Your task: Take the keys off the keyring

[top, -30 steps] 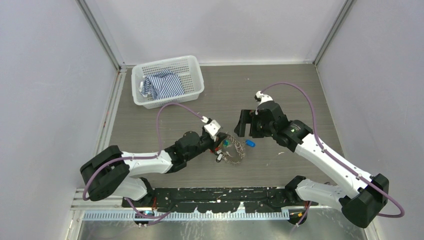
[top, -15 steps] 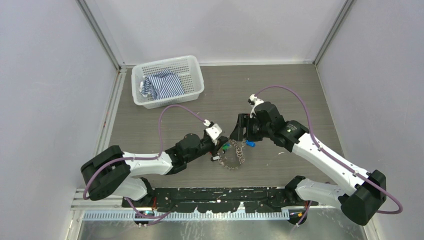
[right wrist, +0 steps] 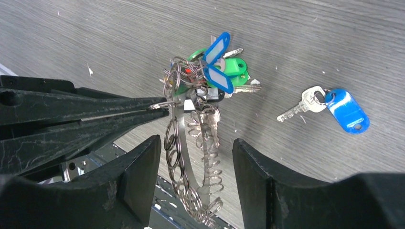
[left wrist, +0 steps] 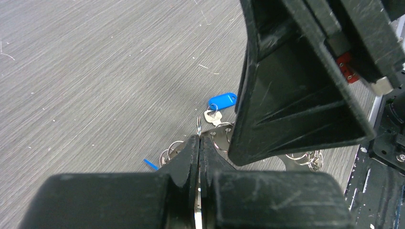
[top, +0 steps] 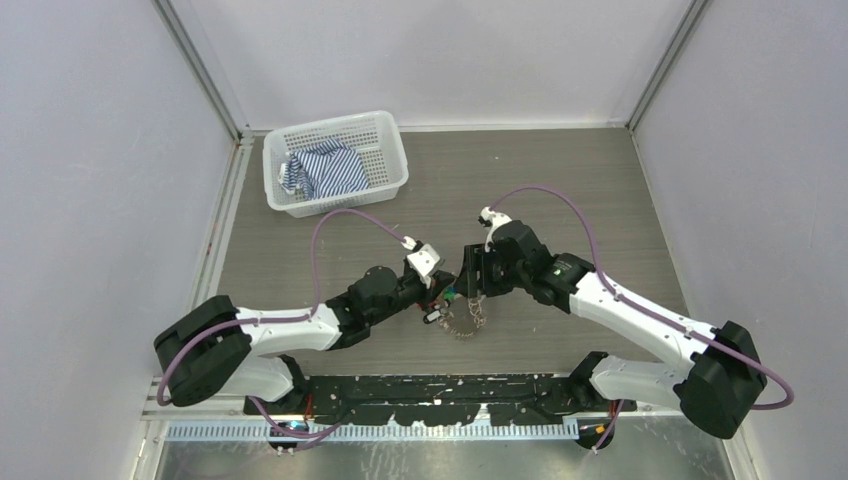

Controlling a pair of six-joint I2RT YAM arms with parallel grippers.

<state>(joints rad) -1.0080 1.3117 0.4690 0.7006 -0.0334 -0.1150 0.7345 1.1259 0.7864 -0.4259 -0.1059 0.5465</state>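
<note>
Large thin metal keyring [right wrist: 184, 143], fringed with small silvery tagged keys [right wrist: 217, 71]: held above grey wood-grain table [right wrist: 310, 38], between right gripper's [right wrist: 197, 143] parted jaws. Left gripper [right wrist: 161, 107]: jaws together, seemingly pinching one ring loop. Blue-tagged key [right wrist: 329, 107] lies apart.

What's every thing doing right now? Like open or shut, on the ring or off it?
left gripper, shut, pinching the keyring at one edge.
right gripper, open, one finger on each side of the keyring.
keyring, held, loaded with keys.
keys, bunched on the keyring.
blue-tagged key, off the ring, lying flat on the table.
basket, upright, with a striped cloth crumpled inside.
</note>
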